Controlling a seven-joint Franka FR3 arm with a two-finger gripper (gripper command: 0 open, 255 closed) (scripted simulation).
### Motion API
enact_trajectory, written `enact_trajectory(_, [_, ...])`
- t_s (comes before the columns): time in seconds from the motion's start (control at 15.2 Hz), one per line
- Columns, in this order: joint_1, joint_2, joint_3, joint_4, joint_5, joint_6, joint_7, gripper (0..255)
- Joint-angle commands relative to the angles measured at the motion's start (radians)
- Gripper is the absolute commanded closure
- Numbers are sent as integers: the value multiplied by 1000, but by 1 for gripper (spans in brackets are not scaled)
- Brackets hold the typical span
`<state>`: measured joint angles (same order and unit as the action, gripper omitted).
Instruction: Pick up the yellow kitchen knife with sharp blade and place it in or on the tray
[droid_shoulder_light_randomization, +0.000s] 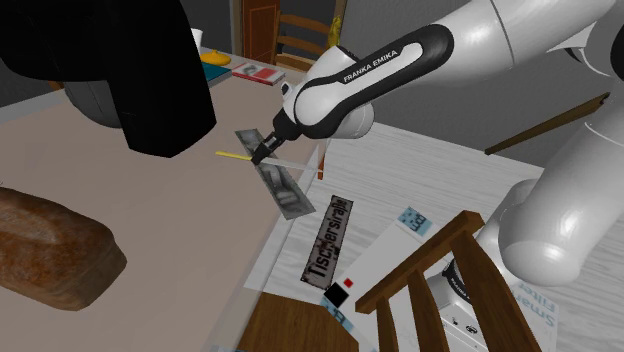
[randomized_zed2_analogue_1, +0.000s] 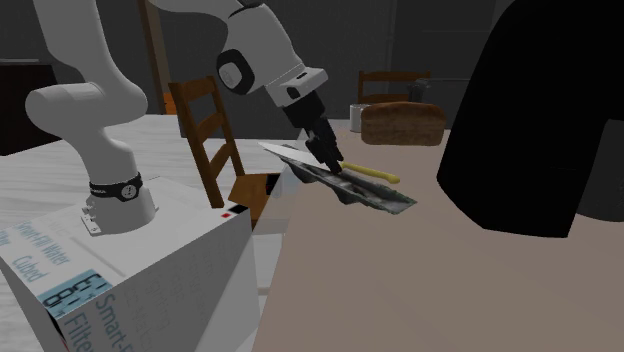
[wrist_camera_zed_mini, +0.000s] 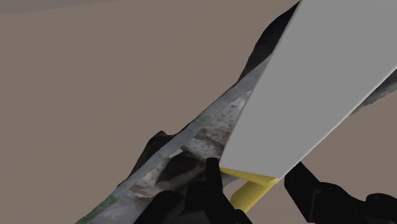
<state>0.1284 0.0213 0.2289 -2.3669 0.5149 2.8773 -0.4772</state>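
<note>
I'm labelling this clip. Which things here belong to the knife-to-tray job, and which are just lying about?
Part of the job:
- yellow-handled knife
- grey tray
- gripper, clasping the knife's handle

Just lying about:
- bread loaf
- wooden chair
- lettered sign
- book
- large black shape

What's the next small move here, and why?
Probably a short, straight descent toward the tray before opening. The gripper is shut on the knife at its yellow handle, and the blade hangs over the narrow tray, seemingly just above it. Releasing from this height might let the knife slide off, so lowering first looks safer.
</note>
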Motion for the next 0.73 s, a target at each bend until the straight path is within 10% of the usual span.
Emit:
enact_trajectory(0.0, [0,0,0,0,1,0,-1,255])
enact_trajectory(0.13, [0,0,0,0,0,0,0,255])
enact_trajectory(0.2, [0,0,0,0,0,0,0,0])
enact_trajectory(0.66, [-8,-78,-8,-27,-11,-55,13,0])
